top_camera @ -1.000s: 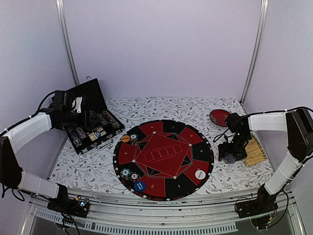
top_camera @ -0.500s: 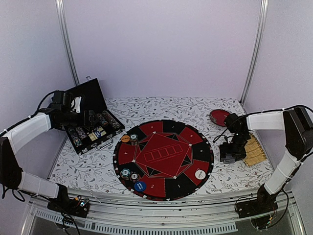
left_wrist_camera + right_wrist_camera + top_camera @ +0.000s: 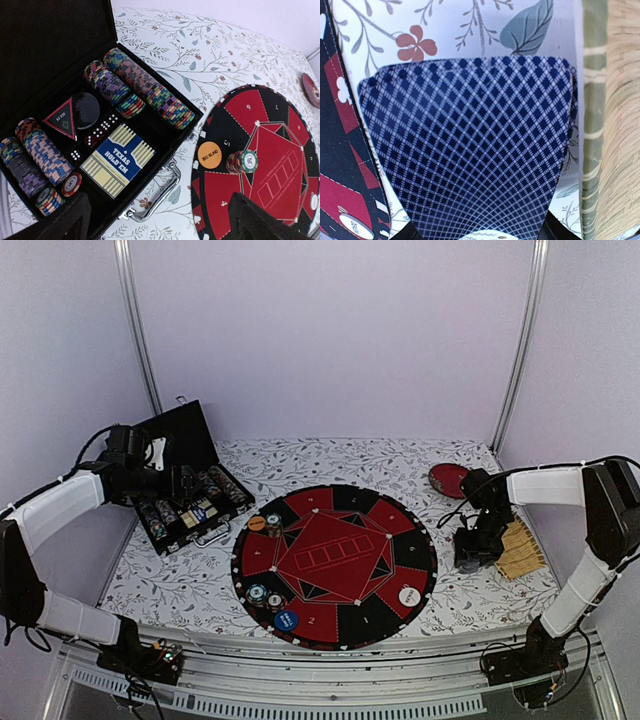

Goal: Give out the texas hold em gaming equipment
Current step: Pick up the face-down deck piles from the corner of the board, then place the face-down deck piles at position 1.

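Playing cards (image 3: 470,150) with a blue diamond-patterned back lie on the floral cloth beside the round red-and-black game mat (image 3: 335,565). My right gripper (image 3: 477,232) (image 3: 478,548) is shut on the cards' two long edges, and they bow upward between its fingers. My left gripper (image 3: 165,225) (image 3: 185,483) hangs open over the open black case (image 3: 165,130), holding nothing. The case holds rows of poker chips (image 3: 145,90), dice (image 3: 100,130) and a Texas Hold'em card box (image 3: 118,159). On the game mat sit an orange button (image 3: 209,154), a chip stack (image 3: 243,161), more chips (image 3: 265,595), a blue button (image 3: 286,620) and a white button (image 3: 409,595).
A straw-coloured slatted mat (image 3: 520,548) (image 3: 615,125) lies just right of the cards. The dark red plate (image 3: 449,478) sits at the back right. The case's lid stands up at the back left and its metal handle (image 3: 160,192) faces the game mat.
The right gripper's jaws have drawn in onto the cards and the gripper has shifted slightly right. The left arm has not moved.
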Controlling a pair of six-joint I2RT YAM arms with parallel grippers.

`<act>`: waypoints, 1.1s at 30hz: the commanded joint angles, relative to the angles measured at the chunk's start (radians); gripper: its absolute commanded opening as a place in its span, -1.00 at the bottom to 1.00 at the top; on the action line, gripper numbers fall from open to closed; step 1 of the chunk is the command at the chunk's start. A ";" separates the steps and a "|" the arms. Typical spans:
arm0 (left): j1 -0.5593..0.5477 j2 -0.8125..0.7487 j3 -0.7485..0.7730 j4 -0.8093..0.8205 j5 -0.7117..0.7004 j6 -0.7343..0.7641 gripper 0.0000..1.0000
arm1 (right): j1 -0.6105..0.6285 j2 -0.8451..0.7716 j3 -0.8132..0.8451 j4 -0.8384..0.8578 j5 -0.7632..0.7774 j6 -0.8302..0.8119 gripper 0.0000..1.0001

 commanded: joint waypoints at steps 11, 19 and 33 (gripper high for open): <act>0.019 -0.031 -0.012 0.021 -0.001 0.003 0.97 | 0.257 -0.050 0.139 -0.079 -0.022 -0.018 -0.23; 0.022 -0.030 -0.015 0.023 -0.003 0.003 0.97 | 0.605 0.008 0.192 -0.077 -0.041 0.032 -0.24; 0.024 -0.044 -0.020 0.025 0.005 0.000 0.97 | 0.865 0.224 0.312 -0.081 -0.032 -0.083 -0.24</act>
